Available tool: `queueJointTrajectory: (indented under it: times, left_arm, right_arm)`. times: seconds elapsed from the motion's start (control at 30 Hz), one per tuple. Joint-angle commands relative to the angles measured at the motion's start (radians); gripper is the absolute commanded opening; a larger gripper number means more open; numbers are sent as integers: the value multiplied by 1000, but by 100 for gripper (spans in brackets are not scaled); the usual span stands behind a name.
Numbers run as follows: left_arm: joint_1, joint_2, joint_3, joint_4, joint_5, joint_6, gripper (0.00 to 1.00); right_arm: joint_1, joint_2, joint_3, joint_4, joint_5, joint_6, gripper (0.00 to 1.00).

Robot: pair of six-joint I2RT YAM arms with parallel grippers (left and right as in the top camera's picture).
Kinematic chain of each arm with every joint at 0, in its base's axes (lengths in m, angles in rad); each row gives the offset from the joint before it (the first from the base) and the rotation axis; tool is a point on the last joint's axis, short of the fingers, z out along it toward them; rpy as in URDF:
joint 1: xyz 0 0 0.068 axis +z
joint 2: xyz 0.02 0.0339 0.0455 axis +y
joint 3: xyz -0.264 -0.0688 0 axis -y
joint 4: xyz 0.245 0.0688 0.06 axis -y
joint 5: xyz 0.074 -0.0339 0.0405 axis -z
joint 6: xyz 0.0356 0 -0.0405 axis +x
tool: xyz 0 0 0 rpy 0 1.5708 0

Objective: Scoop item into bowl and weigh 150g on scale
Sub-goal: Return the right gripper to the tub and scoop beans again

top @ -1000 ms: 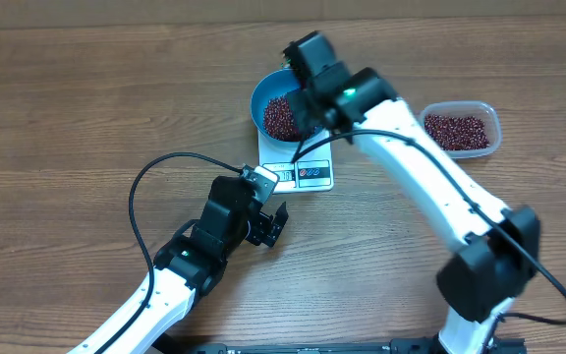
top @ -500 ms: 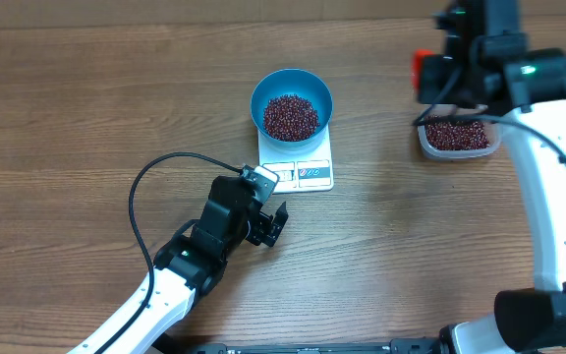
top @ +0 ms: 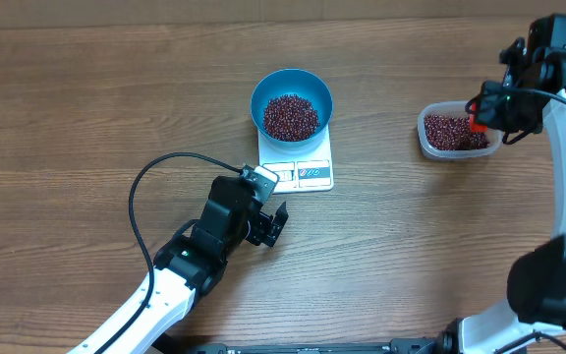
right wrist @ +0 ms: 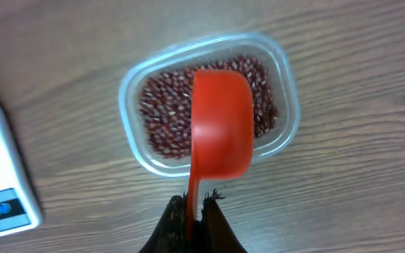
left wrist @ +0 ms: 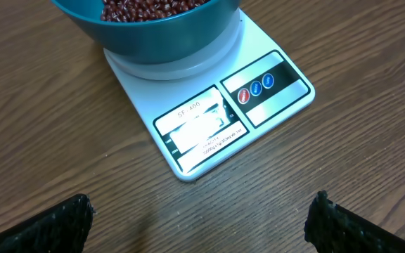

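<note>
Overhead: beans (top: pixel 291 116) piled in blue bowl (top: pixel 259 98) on scale (top: pixel 303 175). Near the scale's display edge, left tool (top: pixel 275 224) spread wide, empty. Over clear container (right wrist: pixel 287 84) of more beans, right tool (right wrist: pixel 195 214) pinching red scoop (right wrist: pixel 220 123) handle.

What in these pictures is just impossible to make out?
- Left wrist view: the reading on the scale's display, washed out by glare; overhead it is too small.
- Left wrist view: the bowl's far side, cut off by the top edge.
- Right wrist view: whether the red scoop is full or empty, too blurred to tell.
</note>
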Motion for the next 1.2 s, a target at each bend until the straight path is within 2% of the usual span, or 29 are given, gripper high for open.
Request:
queueJointTrajectory:
  times: [0.0, 0.53, 0.9, 1.17]
  left_arm:
    - [-5, 8, -5, 3, -2, -13, 100]
    - [-5, 8, -5, 3, -2, -13, 100]
    - [-5, 8, -5, 3, -2, -13, 100]
    - [-5, 8, -5, 3, -2, -13, 100]
  right_arm:
    - [-18, 39, -45, 33, -16, -35, 4]
    - [-19, 86, -252, 269, -145, -35, 4]
    - [-36, 86, -263, 275, -380, -19, 4]
    - [-77, 86, -265, 272, -458, 67, 4]
